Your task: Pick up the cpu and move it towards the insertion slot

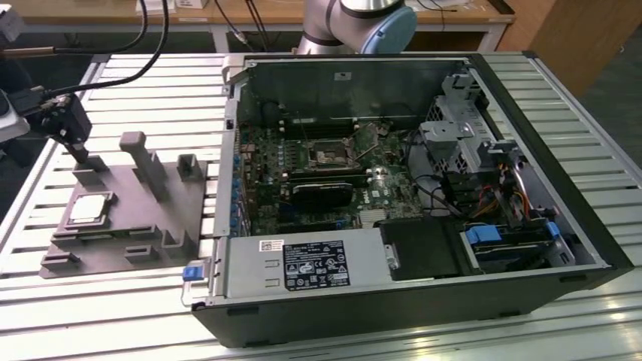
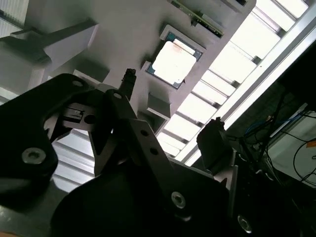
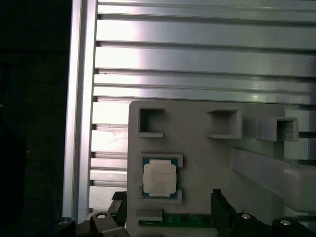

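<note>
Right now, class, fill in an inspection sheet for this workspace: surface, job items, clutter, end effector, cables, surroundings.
Surface: slatted metal table, carrying a grey fixture plate and an open computer case.
Job's things: cpu lies in its pocket on the plate; insertion slot sits on the green board inside the case.
Clutter: nothing seen.
End effector: open, empty, over the plate near the cpu.
Cables: black cables lead to the end effector; coloured wires inside the case.
Surroundings: wooden bench behind.
</note>
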Action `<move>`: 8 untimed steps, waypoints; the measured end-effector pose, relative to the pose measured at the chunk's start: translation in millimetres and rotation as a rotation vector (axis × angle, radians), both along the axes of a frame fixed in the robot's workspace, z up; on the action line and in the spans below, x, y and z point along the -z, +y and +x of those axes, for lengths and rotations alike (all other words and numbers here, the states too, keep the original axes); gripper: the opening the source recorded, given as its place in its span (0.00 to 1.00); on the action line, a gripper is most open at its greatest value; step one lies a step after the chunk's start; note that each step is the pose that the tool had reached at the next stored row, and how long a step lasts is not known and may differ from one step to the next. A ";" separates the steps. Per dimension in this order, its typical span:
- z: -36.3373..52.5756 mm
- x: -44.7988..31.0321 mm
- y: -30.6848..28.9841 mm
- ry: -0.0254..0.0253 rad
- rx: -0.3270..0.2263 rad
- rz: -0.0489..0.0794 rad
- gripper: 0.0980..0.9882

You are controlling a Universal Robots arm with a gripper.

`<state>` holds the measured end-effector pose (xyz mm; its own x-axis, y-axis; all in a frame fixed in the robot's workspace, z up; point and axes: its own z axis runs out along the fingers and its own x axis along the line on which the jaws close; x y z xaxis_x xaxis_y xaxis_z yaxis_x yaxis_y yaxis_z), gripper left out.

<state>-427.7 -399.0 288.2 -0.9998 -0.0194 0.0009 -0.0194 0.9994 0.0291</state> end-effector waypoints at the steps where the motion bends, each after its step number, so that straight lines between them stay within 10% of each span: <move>1: 0.0 1.5 0.0 0.0000 0.000 0.000 0.77; 8: -0.5 11.7 -0.3 0.0000 0.000 -0.001 0.77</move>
<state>-428.2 -399.3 276.5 -0.9998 -0.0194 0.0009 -0.0193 0.9994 0.0278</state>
